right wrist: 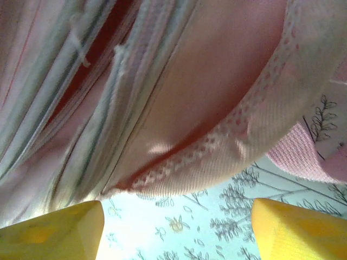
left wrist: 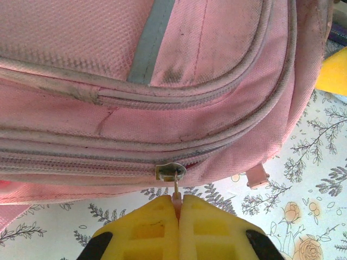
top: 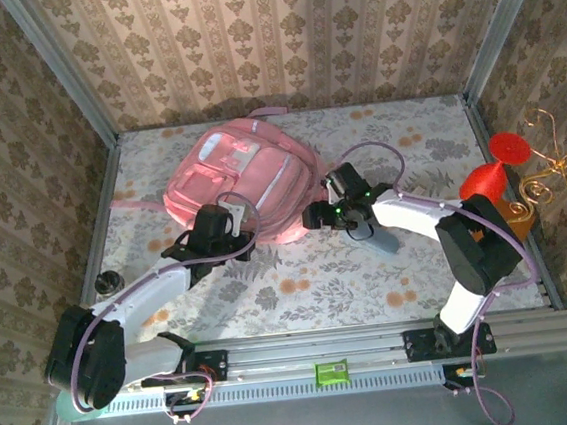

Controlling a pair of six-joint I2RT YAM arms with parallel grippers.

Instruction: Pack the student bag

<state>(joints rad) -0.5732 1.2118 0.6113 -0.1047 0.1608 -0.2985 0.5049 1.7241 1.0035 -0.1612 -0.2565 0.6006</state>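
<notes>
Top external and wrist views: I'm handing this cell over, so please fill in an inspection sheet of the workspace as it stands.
Surface: floral tablecloth, lying flat.
Job's things: pink student bag lying toward the back of the cloth; zipper pull on its near edge.
Clutter: small dark object at the left edge; red hourglass-shaped item at the right edge.
Grippers: left gripper shut on the zipper pull; right gripper open beside the bag, nothing between its fingers.
Cables: pink cable looping over the right arm; another along the left arm.
Surroundings: patterned walls; metal rail in front.
</notes>
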